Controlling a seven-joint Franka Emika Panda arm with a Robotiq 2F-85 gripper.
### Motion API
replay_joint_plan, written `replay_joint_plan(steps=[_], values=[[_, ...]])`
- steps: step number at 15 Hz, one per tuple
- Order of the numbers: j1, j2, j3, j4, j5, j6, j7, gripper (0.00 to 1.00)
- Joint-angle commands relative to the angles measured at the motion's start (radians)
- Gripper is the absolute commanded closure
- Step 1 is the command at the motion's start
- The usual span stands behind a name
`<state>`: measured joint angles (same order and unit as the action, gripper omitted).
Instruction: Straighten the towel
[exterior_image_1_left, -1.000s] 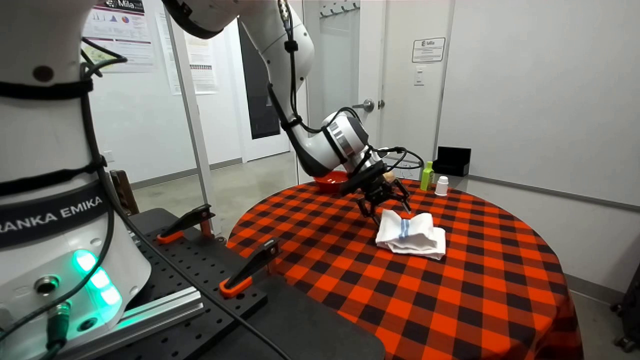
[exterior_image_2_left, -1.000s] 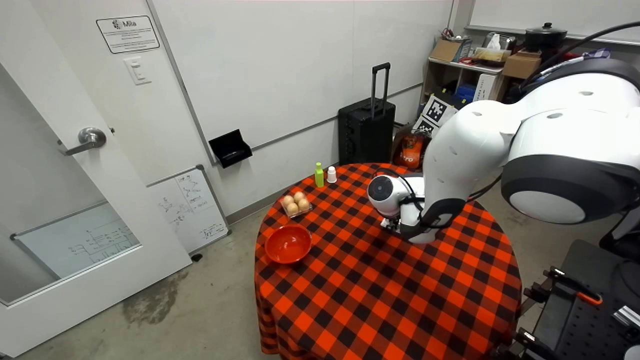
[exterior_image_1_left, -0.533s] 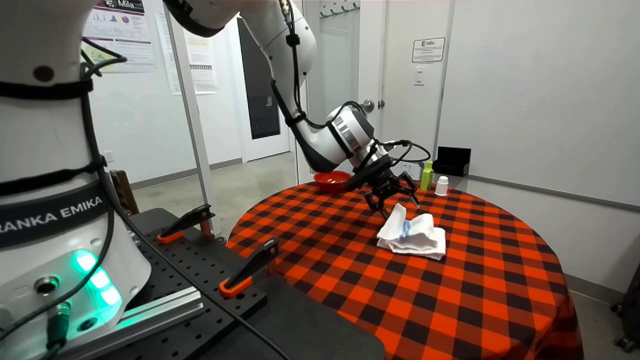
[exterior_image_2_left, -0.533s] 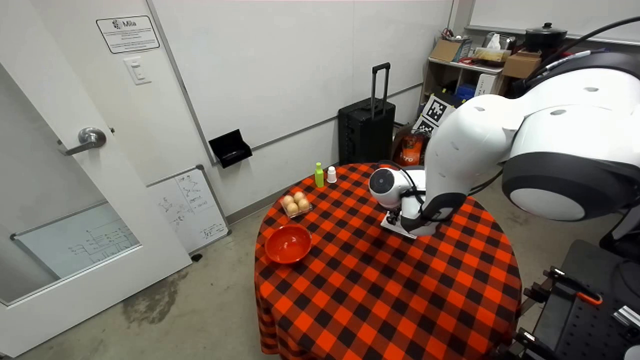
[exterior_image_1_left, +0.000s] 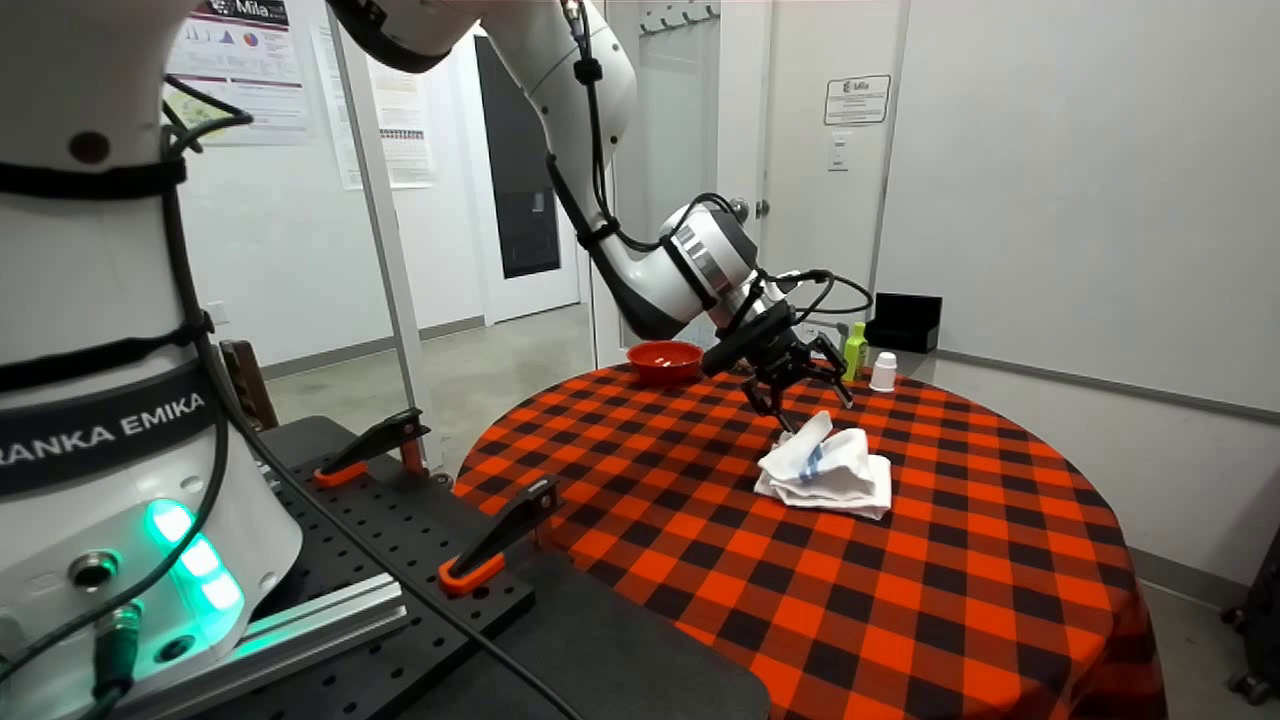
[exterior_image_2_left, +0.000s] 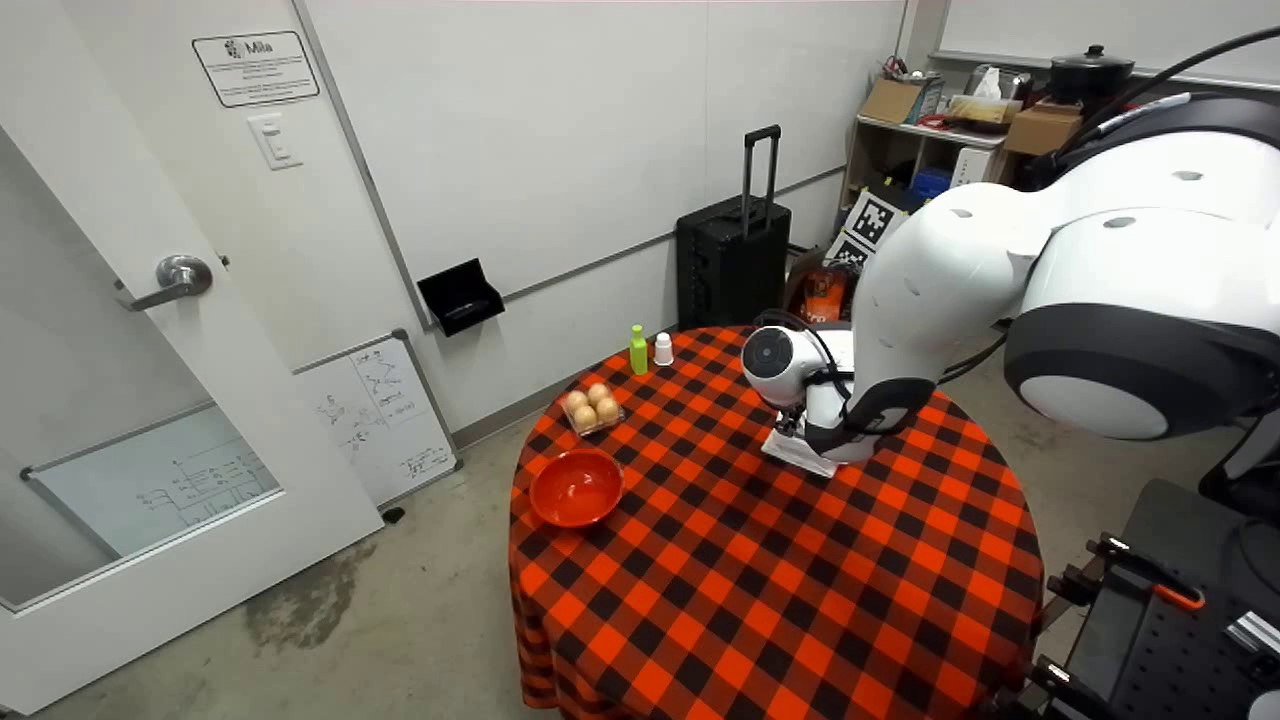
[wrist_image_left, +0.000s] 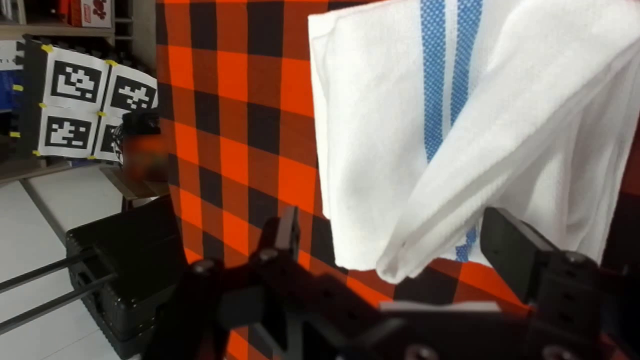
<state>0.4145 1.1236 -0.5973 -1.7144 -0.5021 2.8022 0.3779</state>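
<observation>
The white towel (exterior_image_1_left: 840, 478) lies folded and rumpled on the checked tablecloth, its blue stripes showing. In the wrist view, a rolled fold of the towel (wrist_image_left: 370, 125) runs diagonally across it, and its loose end points in between my fingers. My gripper (wrist_image_left: 392, 225) stands open around that end, with gaps on both sides. The finger (wrist_image_left: 507, 255) at the right overlaps the towel in that view; whether it touches cannot be told. In an exterior view my gripper (exterior_image_1_left: 818, 416) is tilted at the towel's far edge. The arm partly hides the towel (exterior_image_2_left: 798, 456) in an exterior view.
On the round table with its red-and-black cloth (exterior_image_2_left: 700, 600) stand a red bowl (exterior_image_2_left: 577, 488), a clear carton of eggs (exterior_image_2_left: 592, 408), a green bottle (exterior_image_2_left: 639, 352) and a white bottle (exterior_image_2_left: 664, 350). The two bottles stand behind my gripper in an exterior view.
In an exterior view, my gripper has moved right and slightly up along the towel's far edge. The towel's far corner rose into a peak and now leans further right.
</observation>
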Motion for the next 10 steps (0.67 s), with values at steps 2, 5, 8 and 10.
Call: replay_joint_plan(steps=[2,5,8,10], values=[[0.006,-0.016,0.006,-0.025,0.026,0.021,-0.003,0.11],[-0.019,-0.026,0.057,-0.027,0.054,0.008,-0.018,0.11],[-0.028,-0.010,0.093,-0.016,0.105,-0.013,0.009,0.18],[-0.031,-0.008,0.107,-0.013,0.144,-0.021,0.023,0.25]])
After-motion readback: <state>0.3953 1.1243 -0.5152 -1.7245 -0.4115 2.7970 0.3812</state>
